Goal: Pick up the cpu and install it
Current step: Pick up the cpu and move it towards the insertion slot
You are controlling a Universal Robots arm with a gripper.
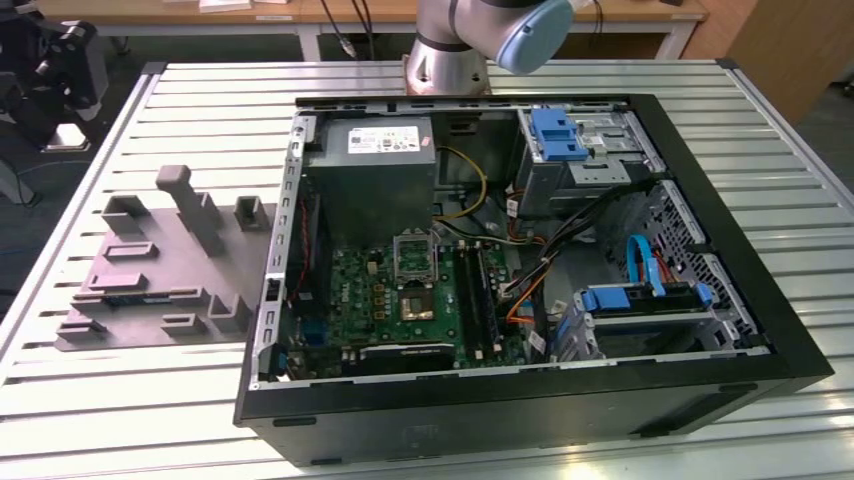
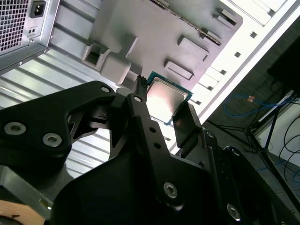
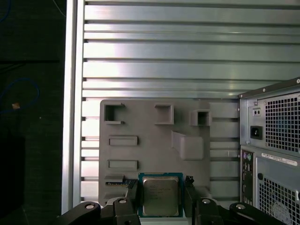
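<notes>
The cpu [image 3: 160,196], a small square chip with a silvery top and a green edge, sits between the two black fingers of my gripper [image 3: 161,183], which is shut on its sides. It hangs well above the grey moulded tray [image 3: 150,140] on the slatted table. In the second wrist view the cpu [image 2: 166,99] shows between the fingertips [image 2: 139,85] of the gripper [image 2: 163,97], with the tray [image 2: 154,33] behind it. In the exterior view the tray [image 1: 147,290] lies left of the open computer case [image 1: 534,400], and the dark silver-framed socket [image 1: 415,258] sits on the green board inside it.
The case's rear panel with its vented power supply [image 3: 276,154] stands close beside the tray. Inside the case are a grey power supply box [image 1: 374,160], cables and blue drive brackets [image 1: 641,300]. The arm's base [image 1: 447,60] stands behind the case. The table edge [image 3: 70,117] runs along the tray's far side.
</notes>
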